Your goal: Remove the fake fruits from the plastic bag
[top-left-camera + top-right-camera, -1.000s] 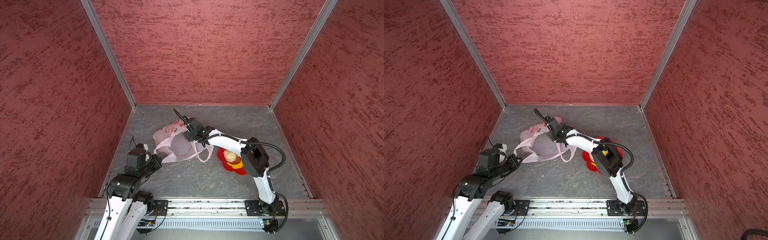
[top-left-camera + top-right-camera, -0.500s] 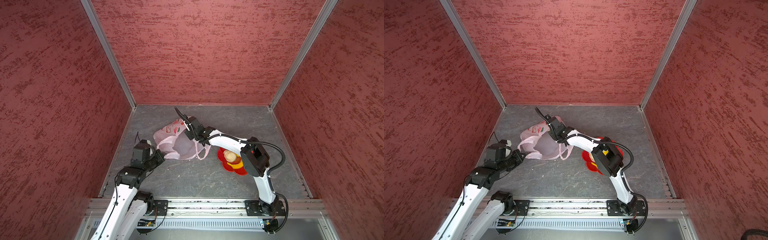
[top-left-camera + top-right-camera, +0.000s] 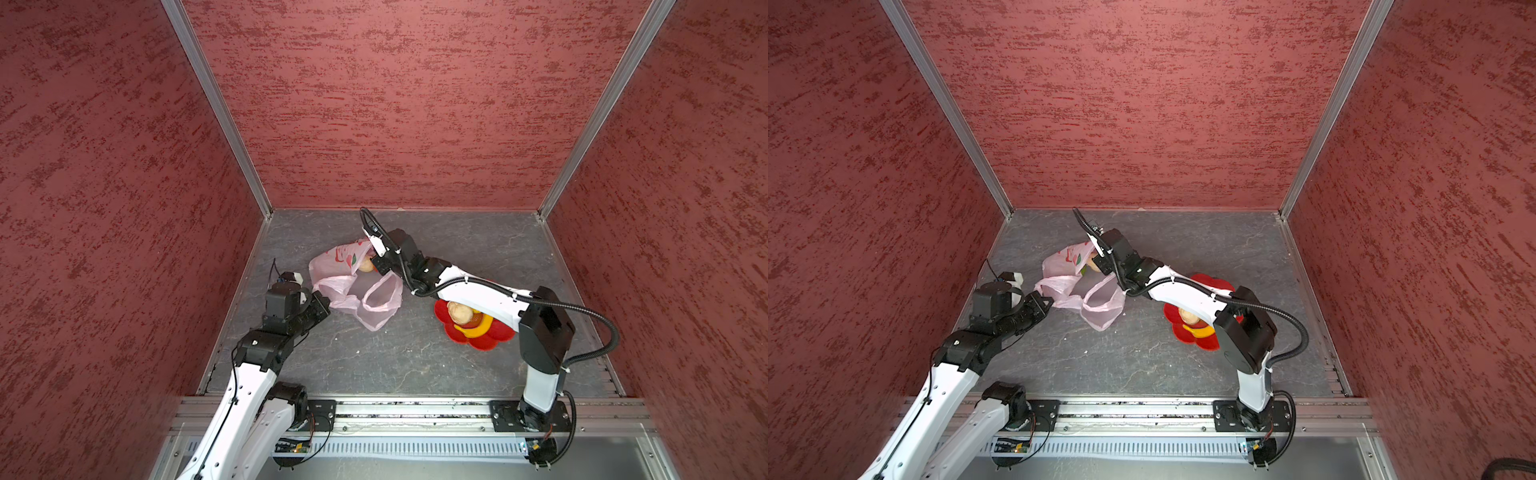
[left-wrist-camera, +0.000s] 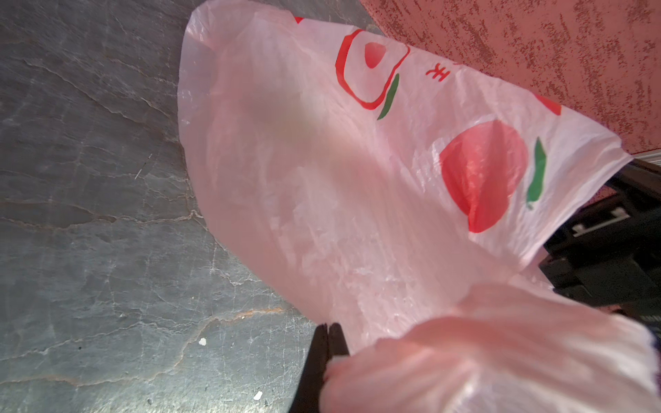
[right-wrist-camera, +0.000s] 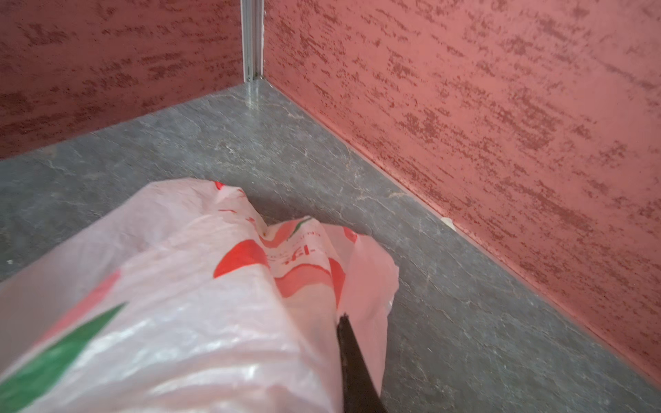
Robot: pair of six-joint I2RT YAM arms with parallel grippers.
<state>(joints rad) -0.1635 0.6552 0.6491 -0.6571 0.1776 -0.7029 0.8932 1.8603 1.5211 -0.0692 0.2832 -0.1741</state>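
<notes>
Newly closed, my right fingers (image 5: 352, 357) pinch the thin crinkled pink plastic bag (image 3: 336, 266) that my left fingers (image 4: 322, 343) also pinch, exposing a pale beige lumpy fruit (image 3: 365, 266).

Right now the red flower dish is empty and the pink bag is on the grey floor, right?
Not quite. The red flower dish is not empty: a beige fruit and a yellow banana lie in it, as both top views show. The pink bag is on the grey floor, as you said.
</notes>
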